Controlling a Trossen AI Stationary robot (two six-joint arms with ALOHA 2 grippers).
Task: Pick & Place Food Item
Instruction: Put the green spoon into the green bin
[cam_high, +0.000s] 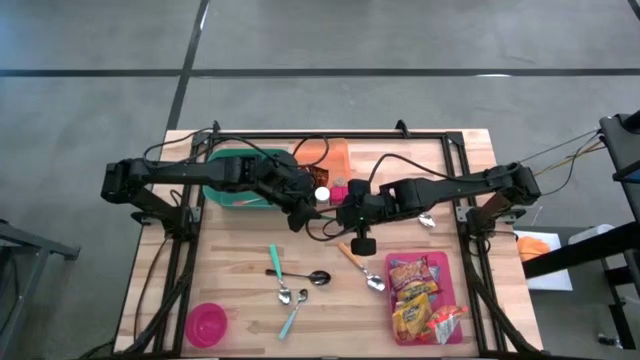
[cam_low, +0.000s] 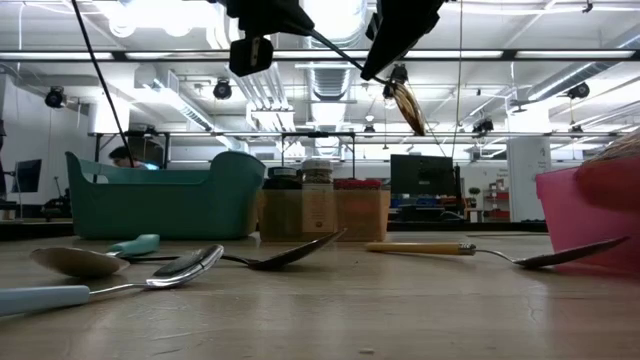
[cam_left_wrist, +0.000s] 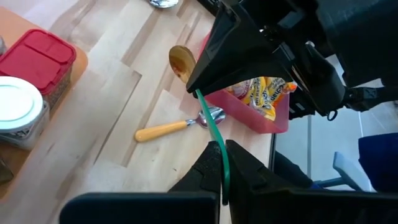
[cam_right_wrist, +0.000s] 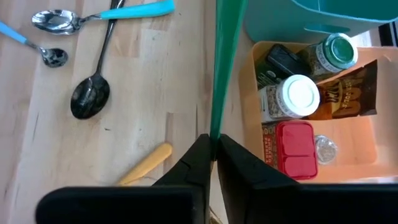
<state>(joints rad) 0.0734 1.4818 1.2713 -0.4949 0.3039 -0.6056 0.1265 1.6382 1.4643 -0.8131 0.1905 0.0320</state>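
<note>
A spoon with a thin green handle (cam_left_wrist: 211, 127) and a bronze-coloured bowl (cam_left_wrist: 181, 62) hangs in the air over the middle of the table. Both grippers are shut on it. My left gripper (cam_left_wrist: 222, 177) has the handle's free end, and my right gripper (cam_right_wrist: 213, 146) has the handle nearer the bowl. In the low view the bowl (cam_low: 408, 106) slants down below the right gripper (cam_low: 385, 55). The food, several snack packets (cam_high: 425, 300), lies in a pink tray (cam_high: 452, 272) at the near right. No gripper touches it. My left gripper pinches the free end of the green handle (cam_left_wrist: 222, 163) between its two fingers. The handle runs on from the fingertips toward the right gripper, lifted clear of the table. My right gripper pinches the green handle (cam_right_wrist: 216, 127) between its two fingers, which slant down from above. Its own fingers hide how close to the bowl the hold is. The spoon is clear of the table, and its bowl tilts down beyond the fingers.
An orange bin (cam_high: 338, 160) with jars and a red-lidded box stands at the far middle, with a teal basket (cam_high: 240, 180) to its left. A yellow-handled spoon (cam_high: 358, 265), a black spoon (cam_high: 318, 278) and teal-handled spoons (cam_high: 276, 268) lie near the front. A pink bowl (cam_high: 207, 322) sits near left.
</note>
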